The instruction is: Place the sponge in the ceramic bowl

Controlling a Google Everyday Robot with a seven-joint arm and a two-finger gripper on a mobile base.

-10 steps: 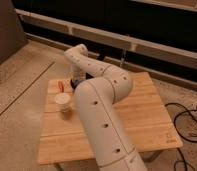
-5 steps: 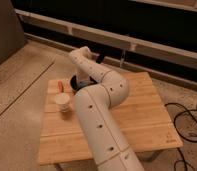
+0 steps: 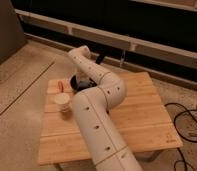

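At far corner of table (image 3: 137,117), hand (image 3: 80,81) nr dark glossy ceramic bowl (image 3: 70,83)

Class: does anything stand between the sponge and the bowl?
Cannot tell. The gripper hangs low over the table's far left, behind the cup; the arm hides the sponge and most of the bowl. Nothing visible blocks the way.

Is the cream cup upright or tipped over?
Upright: the cup stands on its base on the table, rim facing up. The gripper is just behind it, low at the ceramic bowl.
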